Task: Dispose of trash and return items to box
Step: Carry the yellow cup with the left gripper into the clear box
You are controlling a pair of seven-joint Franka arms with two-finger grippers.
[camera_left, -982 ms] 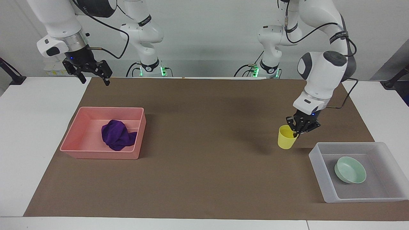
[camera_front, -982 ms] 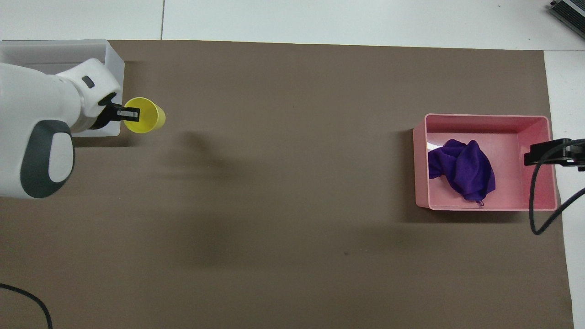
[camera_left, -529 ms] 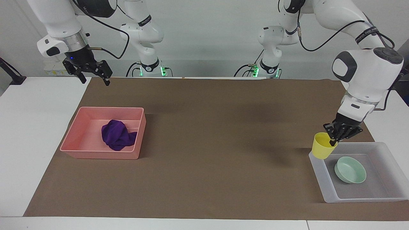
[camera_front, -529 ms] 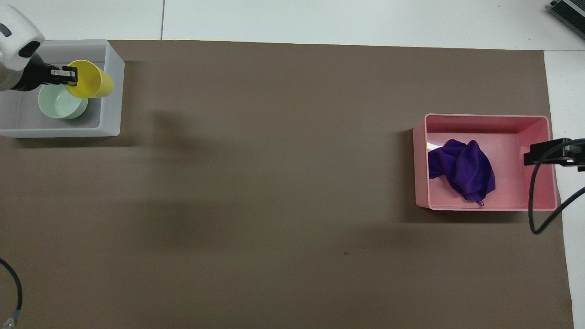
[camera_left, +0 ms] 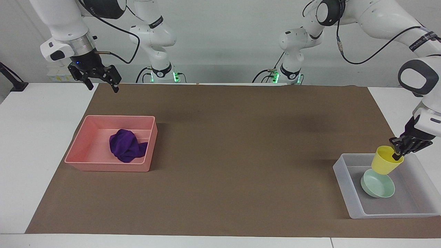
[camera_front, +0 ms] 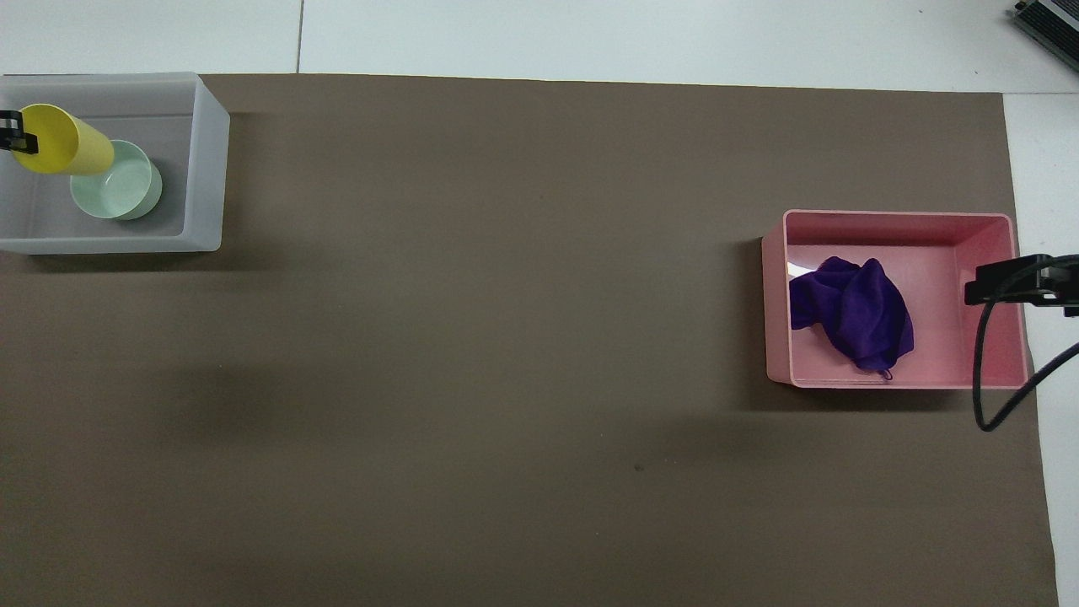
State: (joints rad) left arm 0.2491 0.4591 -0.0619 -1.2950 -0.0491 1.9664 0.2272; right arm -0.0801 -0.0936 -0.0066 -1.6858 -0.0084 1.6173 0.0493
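We see bright, even overhead light; soft shadows on brown mat [camera_left: 220,155], darker beside pink tray [camera_left: 103,165]; small glare inside tray; both views sharp.

A plain yellow cup [camera_left: 386,164], a pale mint-green bowl [camera_left: 378,185] and a translucent whitish-grey box [camera_left: 348,193]. A deep-purple rag [camera_left: 126,145] lies in a pink tray [camera_left: 83,150], apparently unpatterned.

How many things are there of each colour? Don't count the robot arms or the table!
Yellow: 1, the cup, held tilted by the left tool over the whitish tray.
Mint green: 1, the bowl in that tray.
Purple: 1, the rag.
Pink: 1, the tray holding the rag.
Whitish grey: 1, the tray with the bowl.
Total: 5.
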